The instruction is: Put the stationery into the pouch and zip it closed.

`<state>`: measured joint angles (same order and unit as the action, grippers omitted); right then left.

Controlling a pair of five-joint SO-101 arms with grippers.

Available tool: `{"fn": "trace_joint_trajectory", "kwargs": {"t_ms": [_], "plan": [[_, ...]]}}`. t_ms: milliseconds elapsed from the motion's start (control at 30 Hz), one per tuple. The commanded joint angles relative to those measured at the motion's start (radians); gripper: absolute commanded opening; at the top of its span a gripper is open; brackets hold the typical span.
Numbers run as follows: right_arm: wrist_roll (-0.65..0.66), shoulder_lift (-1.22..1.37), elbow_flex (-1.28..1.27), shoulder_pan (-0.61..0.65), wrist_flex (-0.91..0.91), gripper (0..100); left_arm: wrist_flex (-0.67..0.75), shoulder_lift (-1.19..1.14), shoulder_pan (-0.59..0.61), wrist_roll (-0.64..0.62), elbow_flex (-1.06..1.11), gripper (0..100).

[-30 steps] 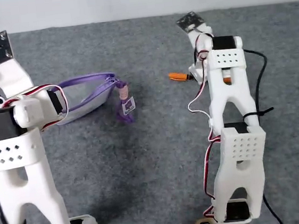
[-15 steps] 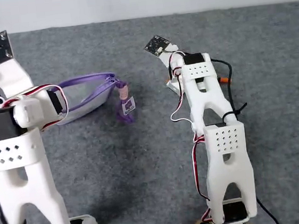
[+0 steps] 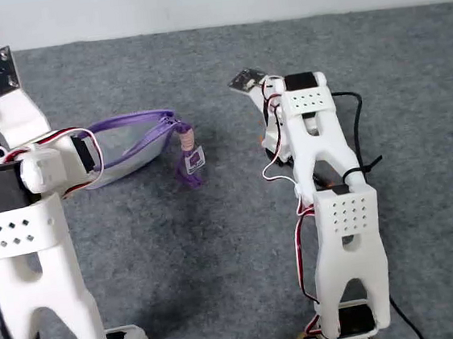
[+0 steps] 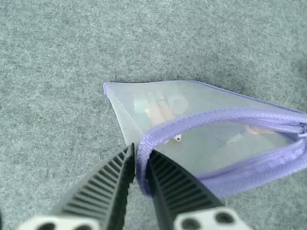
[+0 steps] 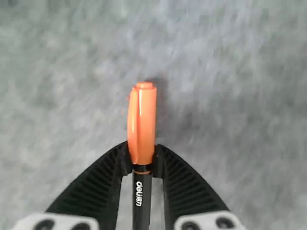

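Table: grey carpet-like surface that carries both arms, with a white wall along its far edge.

Left arm: white arm at the left side of the table in the high view, its front end over the near end of the pouch.

Right arm: white arm at the right side, stretched away from its base, with its wrist well apart from the pouch.

Pouch: see-through pouch with a purple zip lying on the table between the two arms, closer to the left one. In the left wrist view its mouth gapes, the two purple zip edges parted.

Left claw: the left claw is pinched onto the purple zip edge at one end of the pouch's mouth, its two black ribbed jaws close together with the rim between them.

Right claw: the right claw clamps a pen, its jaws pressed to either side where the cap meets the barrel.

Pen: black barrel with an orange cap. The cap sticks out past the jaws over the grey surface, and the barrel runs back between them. Whether the cap's tip touches the table cannot be told.

Zip tag: a purple tag on a pinkish link hangs off the pouch's far end and lies on the table just beside it.

Things in the pouch: a few pale, slim sticks show through the clear wall, lying near the pinched end.
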<state>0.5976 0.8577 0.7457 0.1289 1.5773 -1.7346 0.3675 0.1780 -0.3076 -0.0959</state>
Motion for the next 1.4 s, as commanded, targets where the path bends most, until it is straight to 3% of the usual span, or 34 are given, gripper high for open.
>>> {"fn": "trace_joint_trajectory", "kwargs": {"t_ms": [0,233,467,633,867,1033,1367], "plan": [[-0.081,-0.136,0.017,0.002,0.12,0.9,-0.017,0.002,-0.002,-0.008,-0.042,1],[-0.215,-0.343,-0.017,0.045,0.222,0.8,-0.017,0.0,-0.006,-0.008,-0.041,1],[-0.287,-0.782,-0.408,0.136,0.217,0.8,-0.017,0.009,-0.005,-0.006,-0.042,1],[-0.459,-1.038,-0.591,0.202,0.216,0.8,-0.017,0.009,-0.009,-0.009,-0.045,1],[-0.746,-1.276,-0.6,0.363,0.131,0.8,-0.017,0.009,-0.009,-0.009,-0.045,1],[-0.873,-1.429,-0.638,0.503,-0.093,0.8,-0.011,0.008,-0.009,-0.006,-0.047,1],[-0.786,-1.646,-1.04,0.568,-0.924,0.8,-0.011,0.008,-0.005,-0.006,-0.047,1]]}}
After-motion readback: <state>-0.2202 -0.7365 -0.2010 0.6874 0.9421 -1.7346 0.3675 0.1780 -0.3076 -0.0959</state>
